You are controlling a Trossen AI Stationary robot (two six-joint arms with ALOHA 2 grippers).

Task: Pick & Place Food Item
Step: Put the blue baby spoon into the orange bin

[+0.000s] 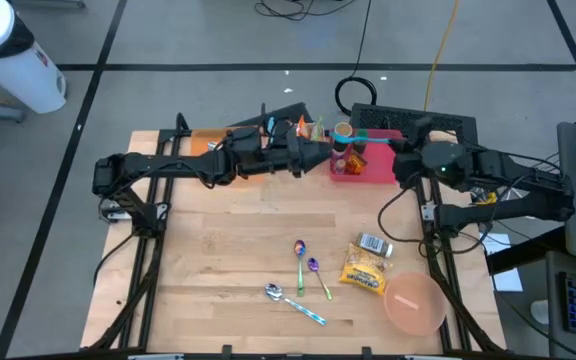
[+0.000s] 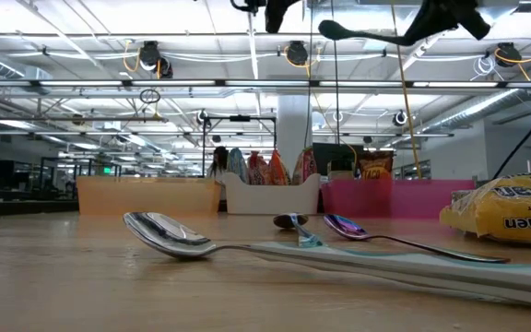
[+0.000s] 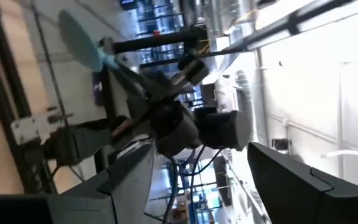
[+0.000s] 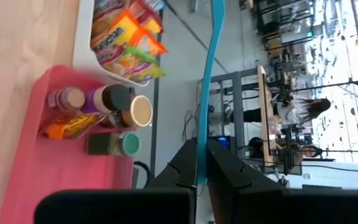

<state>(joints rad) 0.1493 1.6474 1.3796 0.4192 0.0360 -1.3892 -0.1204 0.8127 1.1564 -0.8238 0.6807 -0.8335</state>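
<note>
Teal-handled spoon (image 4: 211, 74) is clamped between the right gripper (image 4: 201, 163) fingers, which are pressed together on its handle, the handle running away from the jaws; the left wrist view shows its bowl (image 3: 79, 38) raised off the table. Right gripper sits at the far right of the table, just right of the pink bin (image 1: 368, 165) of jars and bottles. Left gripper (image 3: 194, 180) fingers stand apart with nothing between them; in the high view it reaches across the far side toward the pink bin. Yellow noodle packet (image 1: 364, 268) lies flat on the wooden table (image 1: 218, 250) near right, touching a small tin (image 1: 373, 245), beside a pink bowl (image 1: 414, 303). Three spoons (image 1: 303, 275) lie near centre.
</note>
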